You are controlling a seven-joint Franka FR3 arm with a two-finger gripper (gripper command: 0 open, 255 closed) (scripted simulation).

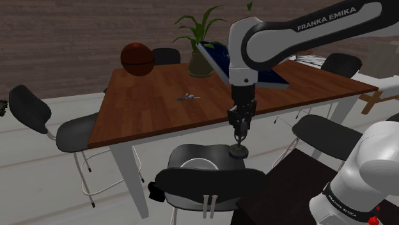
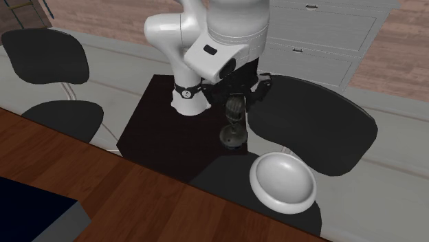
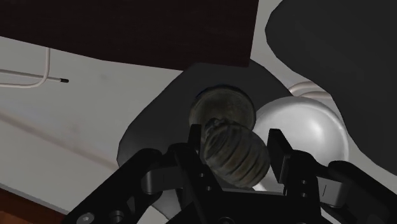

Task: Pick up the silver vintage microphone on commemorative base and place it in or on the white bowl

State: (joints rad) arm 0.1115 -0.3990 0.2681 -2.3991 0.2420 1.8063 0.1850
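1. Brown round ball (image 1: 137,59): on the far left corner of the brown wooden table (image 1: 147,115).
2. White shallow round bowl (image 1: 195,163): on the seat of the black chair (image 1: 214,188) nearest the table's front edge.
3. Green potted plant (image 1: 203,39): on the table's far side.
4. All-black two-finger gripper (image 1: 240,131): pointing down, clenched on the ribbed head of item 5.
5. Dull silver vintage microphone on a round base (image 1: 239,149): upright beside the bowl and outside it, over the same chair seat. Whether the base touches the seat cannot be told.
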